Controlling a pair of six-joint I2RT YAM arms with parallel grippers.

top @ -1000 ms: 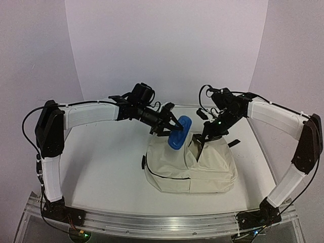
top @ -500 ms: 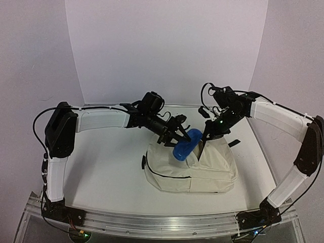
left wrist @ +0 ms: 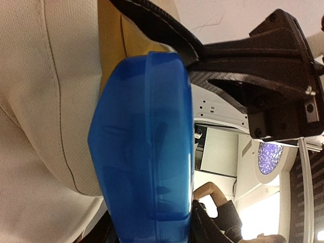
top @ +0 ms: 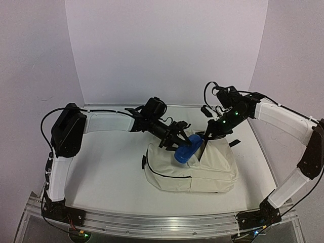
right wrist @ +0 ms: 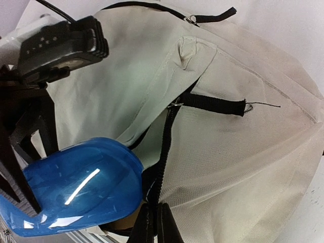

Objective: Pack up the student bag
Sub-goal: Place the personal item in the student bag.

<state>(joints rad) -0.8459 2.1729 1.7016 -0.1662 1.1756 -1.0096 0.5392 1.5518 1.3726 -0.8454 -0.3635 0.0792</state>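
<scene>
The student bag, cream fabric with black zips, lies right of the table's middle. My right gripper is shut on the black zip edge of its top opening and holds that edge up; the fingertips pinch it at the bottom of the right wrist view. My left gripper is shut on a blue translucent plastic box, tilted with its far end in the mouth of the opening. The box fills the left wrist view beside bag fabric. Something tan shows inside the bag.
A black strap tab sticks out at the bag's right and another at its left. The white table is bounded by side walls and a metal rail along the near edge.
My left arm has reached right and downward, carrying the blue box from above the bag's left side into its opening. The right gripper has kept its hold on the zip edge.
</scene>
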